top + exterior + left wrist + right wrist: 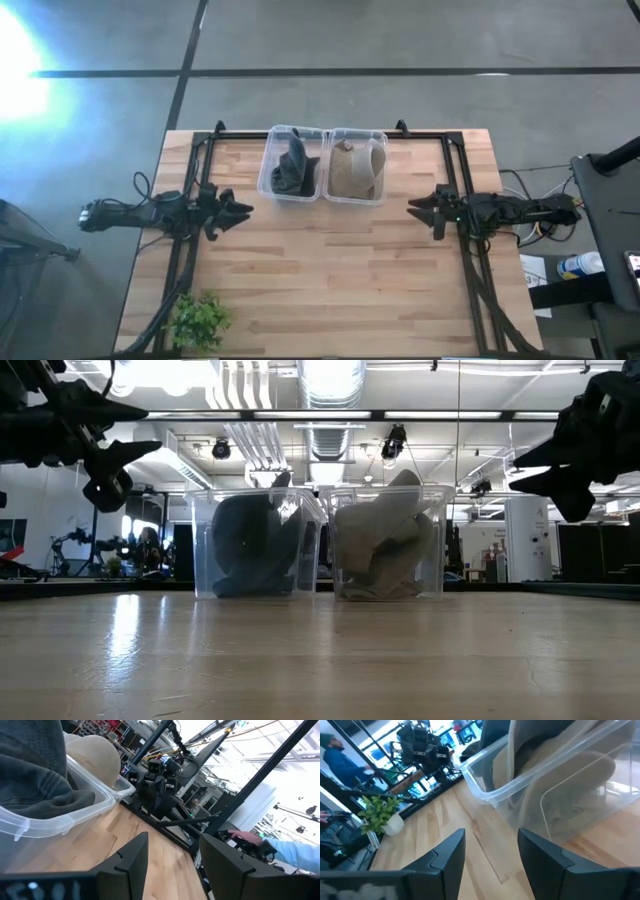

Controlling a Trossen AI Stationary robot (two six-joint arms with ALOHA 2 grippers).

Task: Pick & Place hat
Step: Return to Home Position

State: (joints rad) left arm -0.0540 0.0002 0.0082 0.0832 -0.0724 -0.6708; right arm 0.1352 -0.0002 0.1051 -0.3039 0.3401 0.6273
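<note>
From above I see the left gripper over the left side of the table and the right gripper over the right side. Both point inward and are well apart from the bins. The left bin and right bin stand touching at the far edge. The dark caps lie heaped in the left bin, and I cannot count them. The brown cap lies in the right bin. A plant sits at the near left corner.

At table height, both grippers hang high above the wood, one at each side of the picture. Each has its tips parted and nothing between them. The caps rise above the bin rims.

Through the left wrist camera, the fingers are spread with only bare wood between them. The left bin with its dark cloth is close by. The right arm shows beyond the table, and a person's sleeve shows in the room.

Through the right wrist camera, the fingers are likewise spread and empty. The right bin is near, with the brown cap inside. Farther off are the plant, the left arm and a person.
</note>
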